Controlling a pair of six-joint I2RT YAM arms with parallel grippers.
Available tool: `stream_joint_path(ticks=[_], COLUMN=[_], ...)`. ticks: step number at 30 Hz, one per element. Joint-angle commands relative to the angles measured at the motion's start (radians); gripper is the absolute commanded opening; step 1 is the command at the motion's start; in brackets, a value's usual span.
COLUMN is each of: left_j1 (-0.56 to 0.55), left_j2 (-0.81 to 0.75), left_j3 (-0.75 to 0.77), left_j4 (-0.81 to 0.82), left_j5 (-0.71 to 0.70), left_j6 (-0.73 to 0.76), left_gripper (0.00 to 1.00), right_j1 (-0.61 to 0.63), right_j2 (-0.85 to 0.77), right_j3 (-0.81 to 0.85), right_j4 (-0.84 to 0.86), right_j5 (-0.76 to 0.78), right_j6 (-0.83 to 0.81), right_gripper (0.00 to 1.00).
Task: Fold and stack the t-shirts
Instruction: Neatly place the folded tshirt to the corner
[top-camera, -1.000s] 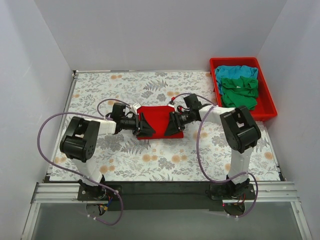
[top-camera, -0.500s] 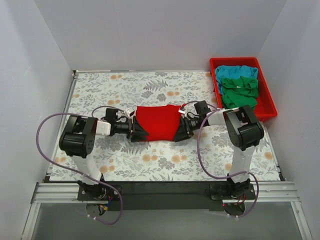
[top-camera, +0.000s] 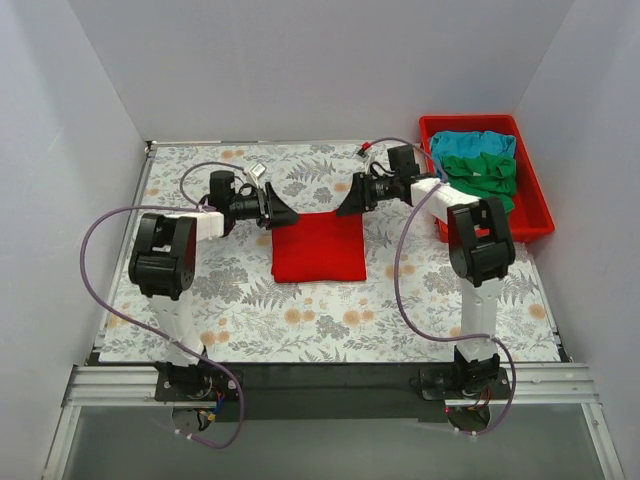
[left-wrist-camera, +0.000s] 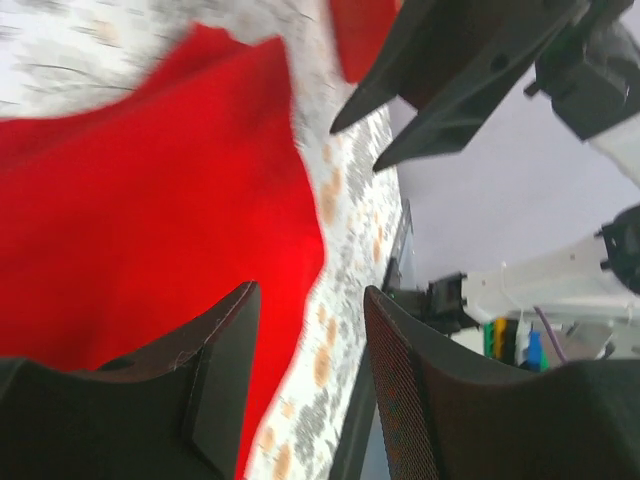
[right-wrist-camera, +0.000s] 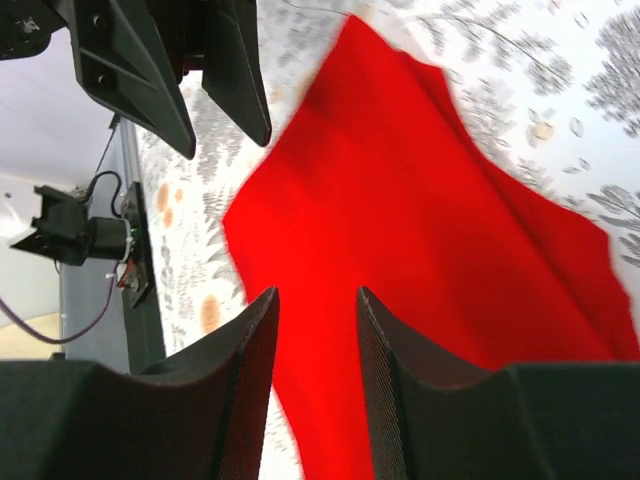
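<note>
The red t-shirt (top-camera: 318, 247) lies flat as a folded rectangle in the middle of the table. It also shows in the left wrist view (left-wrist-camera: 150, 200) and the right wrist view (right-wrist-camera: 420, 220). My left gripper (top-camera: 284, 213) hangs open and empty just above the shirt's far left corner, and its open jaws show in its own view (left-wrist-camera: 310, 292). My right gripper (top-camera: 346, 204) is open and empty at the far right corner, with its jaws (right-wrist-camera: 316, 292) over the cloth. The green t-shirt (top-camera: 480, 185) and the turquoise t-shirt (top-camera: 470, 143) lie bunched in the red tray (top-camera: 535, 225).
The tray stands at the table's far right edge, close to my right arm. The table has a grey floral cover (top-camera: 200, 300). White walls enclose the left, back and right sides. Purple cables loop off both arms.
Both grippers were part open at the red shirt's sides, then moved toward the far side without it. The shirt still lies folded about as wide as before; both grippers are open.
</note>
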Motion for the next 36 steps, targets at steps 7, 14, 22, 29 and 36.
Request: stream_joint_path(ticks=[7,14,22,29,36], left_j1=[0.081,0.137,0.161,0.181,0.184], left_j2=[0.305,0.276,-0.08,-0.365,-0.519], left_j3=[0.145,0.15,0.182,0.178,0.173], left_j4=[0.147,0.127,-0.248,-0.539,-0.726], left_j5=[-0.065,-0.085,-0.35,-0.554,-0.714], left_j6=[-0.097,-0.095,0.14,0.249,0.375], left_gripper=[0.44,0.44,0.46,0.81,0.86], right_j1=[-0.054,-0.085,-0.093,0.158,0.433], right_j2=[0.233,0.216,-0.158,-0.292,-0.138], right_j3=[0.036,0.042,-0.076,-0.002,0.109], right_j4=[0.166,0.185,0.052,-0.336,-0.433], right_j5=[0.032,0.012,0.173,0.757,0.993], right_j6=[0.094,0.145,-0.015,-0.249,-0.269], right_gripper=[0.42,0.43,0.66,0.71,0.99])
